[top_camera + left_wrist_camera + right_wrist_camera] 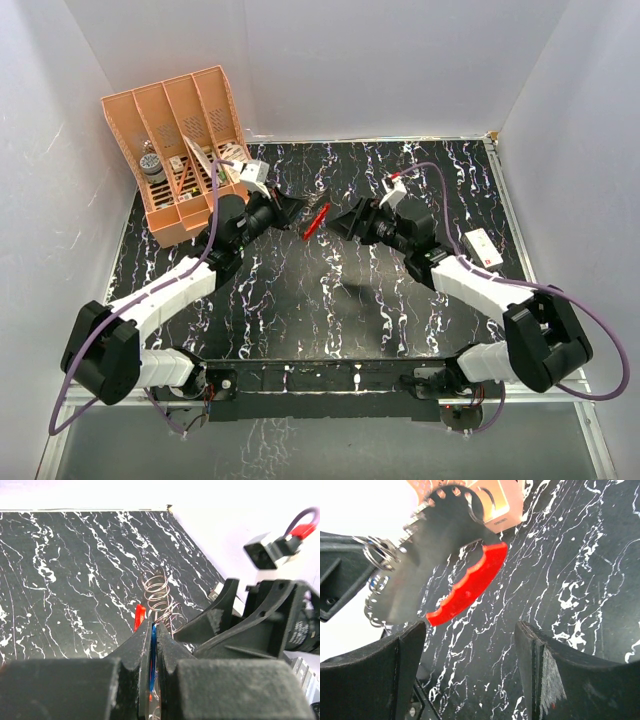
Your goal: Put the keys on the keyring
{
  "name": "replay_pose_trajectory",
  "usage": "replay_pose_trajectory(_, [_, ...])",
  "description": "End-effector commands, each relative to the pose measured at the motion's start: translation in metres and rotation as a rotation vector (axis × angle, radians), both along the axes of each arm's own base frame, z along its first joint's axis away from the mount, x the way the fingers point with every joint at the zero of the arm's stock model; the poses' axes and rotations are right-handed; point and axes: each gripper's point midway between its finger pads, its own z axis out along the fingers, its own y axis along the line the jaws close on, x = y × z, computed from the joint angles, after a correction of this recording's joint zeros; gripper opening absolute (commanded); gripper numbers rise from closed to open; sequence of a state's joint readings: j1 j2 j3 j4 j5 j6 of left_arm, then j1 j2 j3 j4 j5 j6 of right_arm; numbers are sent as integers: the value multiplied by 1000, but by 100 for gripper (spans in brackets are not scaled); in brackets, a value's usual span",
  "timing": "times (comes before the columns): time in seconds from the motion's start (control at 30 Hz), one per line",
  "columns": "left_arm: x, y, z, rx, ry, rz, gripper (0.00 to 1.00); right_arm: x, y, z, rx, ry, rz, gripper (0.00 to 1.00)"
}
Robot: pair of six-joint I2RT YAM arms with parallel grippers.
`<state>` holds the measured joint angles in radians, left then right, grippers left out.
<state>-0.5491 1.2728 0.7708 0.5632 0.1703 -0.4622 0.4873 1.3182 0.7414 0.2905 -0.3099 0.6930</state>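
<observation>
A: Where's the keyring [316, 220]?
B: Right of the rack [185, 150], poking out past the left gripper [289, 207], whose fingers pinch a blue sliver, likely the key [152, 645].
A: Why there?
B: Probably held steady so the right gripper [343, 217], farther right of the rack, fingers spread wide and empty, can help join them.
</observation>
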Motion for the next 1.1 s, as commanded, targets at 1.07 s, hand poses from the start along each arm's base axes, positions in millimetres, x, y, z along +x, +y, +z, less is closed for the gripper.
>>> replay_pose_trajectory(1.07, [4,-14,59,-222,-86,-29,0,14,22,46,663,-177,206,67])
